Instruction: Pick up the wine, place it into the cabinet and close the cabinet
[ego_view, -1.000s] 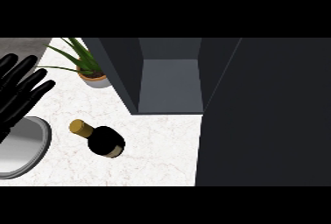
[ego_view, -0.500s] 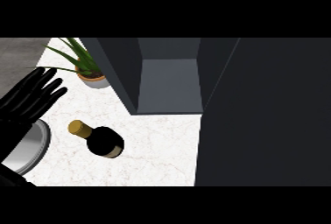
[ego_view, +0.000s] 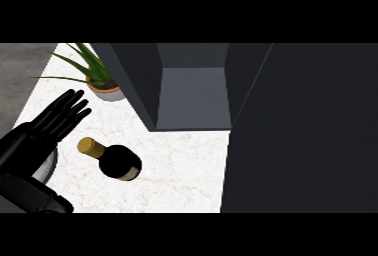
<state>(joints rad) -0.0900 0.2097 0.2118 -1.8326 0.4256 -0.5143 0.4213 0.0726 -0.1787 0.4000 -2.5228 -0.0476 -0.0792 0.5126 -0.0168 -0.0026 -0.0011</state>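
Observation:
The wine bottle (ego_view: 112, 160) stands on the white marble counter (ego_view: 177, 170), seen from above: dark body, gold cap towards the upper left. My left hand (ego_view: 53, 121) is just left of and a little beyond the bottle, apart from it, fingers straight and pointing to the upper right. Its black forearm comes in from the lower left corner. The cabinet (ego_view: 193, 95) stands open behind the bottle, with a grey floor inside and nothing on it. My right hand does not show.
The cabinet's dark door (ego_view: 310, 130) fills the whole right side of the view. A potted plant (ego_view: 102, 82) stands at the back left, beside the cabinet's left wall. A grey plate's rim (ego_view: 50, 167) peeks out from under my left forearm.
My left hand has moved right and inward from the view's left edge, over the plate, closer to the bottle. The bottle and the cabinet have not moved.

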